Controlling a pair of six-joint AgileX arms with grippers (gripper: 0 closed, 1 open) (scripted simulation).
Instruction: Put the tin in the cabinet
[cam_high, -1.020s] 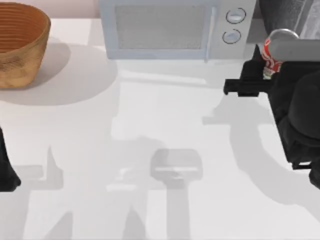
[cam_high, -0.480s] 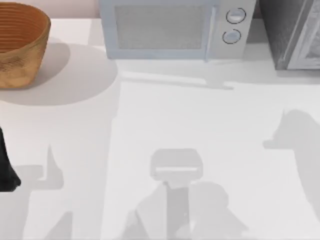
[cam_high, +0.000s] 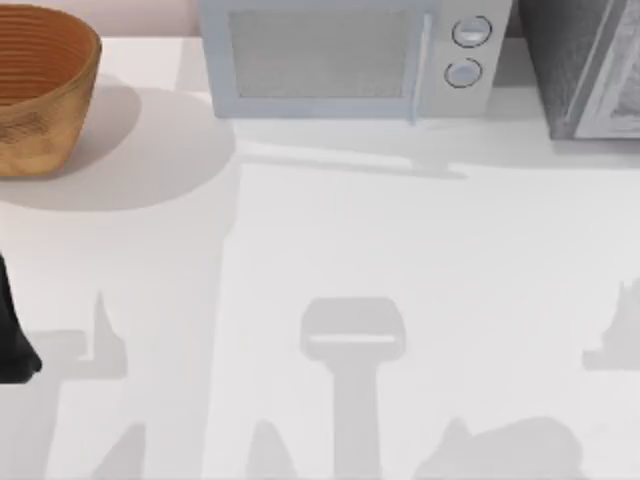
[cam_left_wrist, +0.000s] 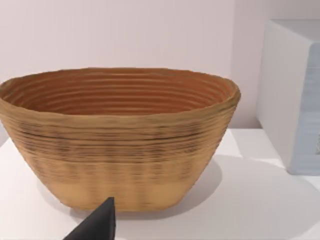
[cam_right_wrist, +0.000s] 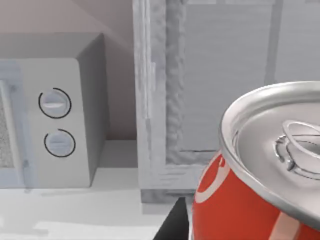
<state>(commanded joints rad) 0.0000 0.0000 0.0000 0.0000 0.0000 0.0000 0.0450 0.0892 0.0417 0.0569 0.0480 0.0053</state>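
Red label, silver lid: the tin (cam_right_wrist: 260, 185) sits close under my right wrist camera, tilted, pull-tab up; presumably carried by my right gripper, though I cannot tell whether its fingers are clamped on it, a dark sliver (cam_right_wrist: 172, 225) beside the can being all that hints at one.
Cabinet (cam_right_wrist: 225, 95): dark grey speckled box, lighter framed door panel facing the tin, seemingly closed; in the top view it stands at the table's far right corner (cam_high: 585, 65).
Microwave (cam_high: 350, 55): light grey, two round knobs, just left of the cabinet, a narrow gap between.
Basket (cam_high: 40, 85): woven, at the far left corner; my left arm parked before it, one dark fingertip (cam_left_wrist: 97, 225) showing, fingers' spread not readable.
Table (cam_high: 330, 230): white.
Risks: a shut door blocks entry, so the tin would knock the panel; a tilted can may slip loose; drifting left would meet the microwave instead.
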